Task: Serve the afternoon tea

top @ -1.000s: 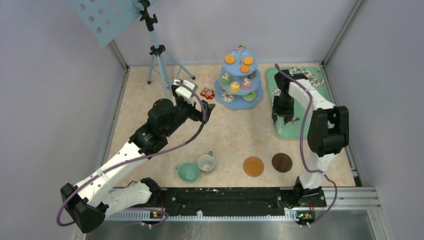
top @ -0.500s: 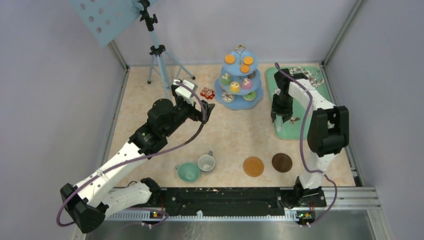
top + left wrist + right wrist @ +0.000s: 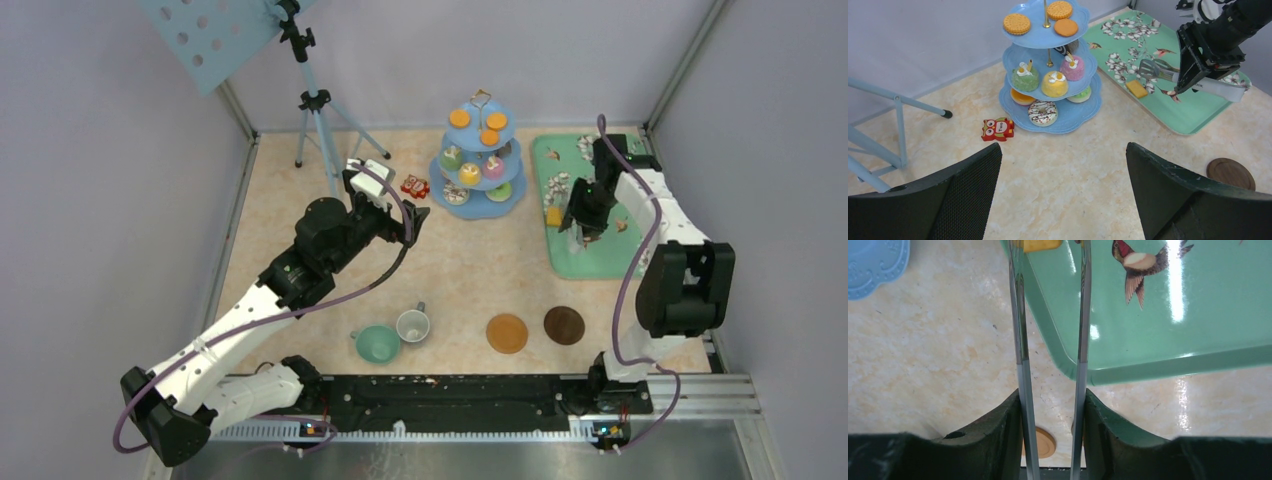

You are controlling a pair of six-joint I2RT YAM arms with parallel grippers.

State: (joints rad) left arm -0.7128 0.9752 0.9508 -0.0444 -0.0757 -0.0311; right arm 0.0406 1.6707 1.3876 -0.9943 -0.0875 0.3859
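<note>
Over green tray [image 3: 598, 262] | right arm [image 3: 662, 215] stretched forward, wrist tipped down; right pincer [image 3: 583, 222] pinching tongs [image 3: 1215, 87] | left pincer [image 3: 1063, 165] spread

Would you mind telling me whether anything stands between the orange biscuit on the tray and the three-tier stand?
Nothing visible does: only the rim of the green floral tray and bare tabletop lie between the orange biscuit and the light-blue three-tier stand.

The tongs [image 3: 1018, 315] are polished, mirror-bright metal; the tray [image 3: 1158, 330] is glossy and reflective, the three-tier stand [image 3: 1074, 118] smooth shiny plastic, and the surface [image 3: 938, 340] matt marbled stone.
</note>
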